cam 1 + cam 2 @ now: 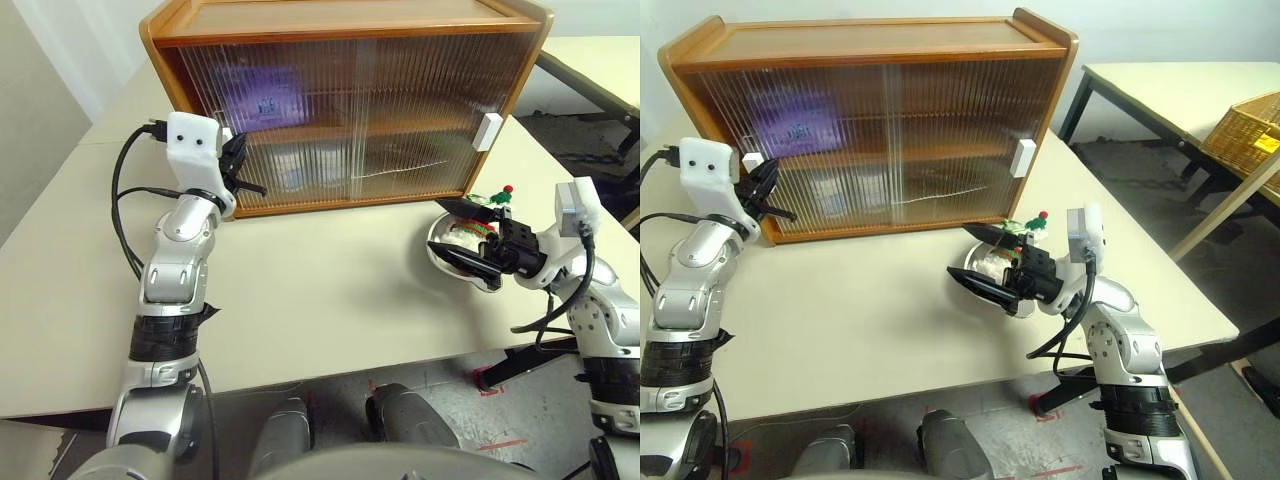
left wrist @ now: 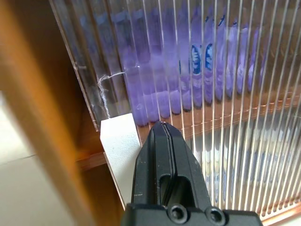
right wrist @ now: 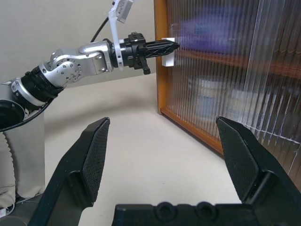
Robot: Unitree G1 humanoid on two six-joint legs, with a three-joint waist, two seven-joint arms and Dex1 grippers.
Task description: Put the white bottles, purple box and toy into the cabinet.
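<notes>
The wooden cabinet (image 1: 340, 30) stands at the back of the table with both ribbed sliding doors across its front. Behind the ribs the purple box (image 1: 262, 98) shows on the upper shelf and the white bottles (image 1: 292, 172) blur on the lower one. My left gripper (image 2: 162, 126) is shut, with its tip against the door right beside the white left handle (image 2: 120, 141). The toy (image 1: 495, 200) lies in a steel bowl (image 1: 445, 262) on the right. My right gripper (image 1: 437, 228) is open, its fingers spread over the bowl and pointing left.
The door's right handle (image 1: 488, 131) sits near the cabinet's right end. The bowl stands close to the cabinet's right end. A second table (image 1: 1170, 90) and a wicker basket (image 1: 1245, 125) are off to the right, across a gap.
</notes>
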